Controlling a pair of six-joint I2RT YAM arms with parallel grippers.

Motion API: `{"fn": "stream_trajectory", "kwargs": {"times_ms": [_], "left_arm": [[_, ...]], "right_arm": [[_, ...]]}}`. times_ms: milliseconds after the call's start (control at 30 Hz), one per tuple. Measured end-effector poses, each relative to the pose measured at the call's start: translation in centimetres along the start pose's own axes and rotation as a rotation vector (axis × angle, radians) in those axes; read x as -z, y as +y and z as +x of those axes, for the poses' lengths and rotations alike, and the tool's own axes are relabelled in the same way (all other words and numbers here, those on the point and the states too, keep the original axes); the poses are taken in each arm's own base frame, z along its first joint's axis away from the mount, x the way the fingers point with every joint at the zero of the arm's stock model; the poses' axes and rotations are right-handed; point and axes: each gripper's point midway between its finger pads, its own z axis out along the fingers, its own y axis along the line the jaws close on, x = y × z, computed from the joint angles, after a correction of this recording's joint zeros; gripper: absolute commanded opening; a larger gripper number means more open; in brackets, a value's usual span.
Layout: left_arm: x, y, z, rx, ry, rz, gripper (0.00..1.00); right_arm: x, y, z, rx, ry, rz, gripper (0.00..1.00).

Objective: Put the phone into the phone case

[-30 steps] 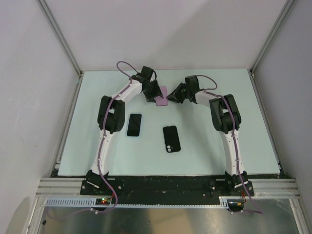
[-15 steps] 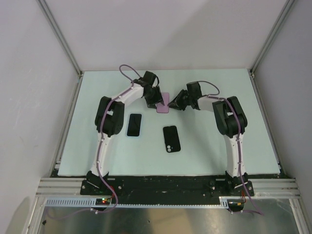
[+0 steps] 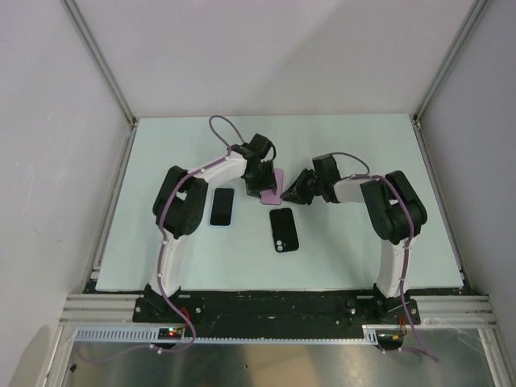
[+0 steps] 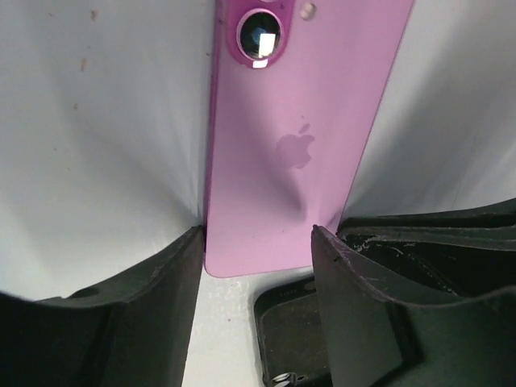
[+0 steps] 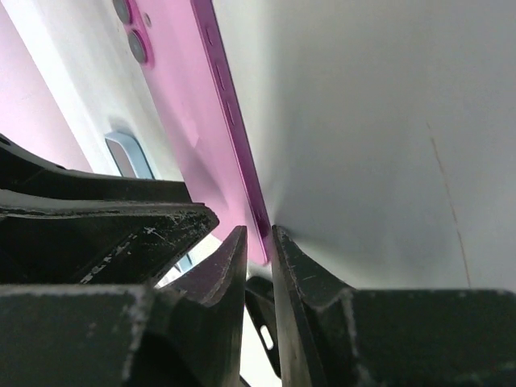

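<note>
While both arms meet near the middle of the counter [image 3: 363, 145], the pink phone [image 3: 272, 184] is held between them and no part of it is inside a case yet. The left pincer [image 4: 256, 242] is clamped across the phone's width near its lower end. Its fingers press on the two long edges, and the phone's back, with lens and logo, faces that wrist camera. The right pincer [image 5: 260, 238] pinches the phone through its thin dimension at one edge, jaws nearly together on it.

A black case [image 3: 282, 230], camera cutout showing, lies flat just nearer the bases. The left wrist view catches a corner of it below the phone's end. A handset [image 3: 222, 206] with a pale blue rim lies to the left, apart from all this.

Whether the phone is fully off the counter or rests an edge on it is hard to tell from these angles. By my reading, the pick-up and two-arm hold are done. What is left is lining the phone up over the black case, pressing it in and letting go.
</note>
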Motion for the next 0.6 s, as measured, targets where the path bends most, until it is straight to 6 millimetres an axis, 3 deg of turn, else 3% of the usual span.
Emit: {"fn": "stream_trajectory", "kwargs": {"times_ms": [133,267,433,600], "left_arm": [[0.0,-0.4,0.3,-0.038,-0.037,-0.036,0.75],[0.0,-0.4,0.3,-0.082,-0.077,-0.077,0.84],[-0.2,-0.5,0.4,-0.124,-0.111,-0.121,0.87],[-0.6,-1.2,0.0,-0.155,-0.141,-0.146,0.87]], "right_arm": [[1.4,-1.0,0.3,-0.006,-0.001,0.016,0.26],[3.3,-1.1,-0.9,0.006,-0.039,0.020,0.27],[6.6,0.8,-2.7,0.062,-0.121,-0.014,0.27],[8.9,1.7,-3.2,0.106,-0.171,-0.029,0.27]]}}
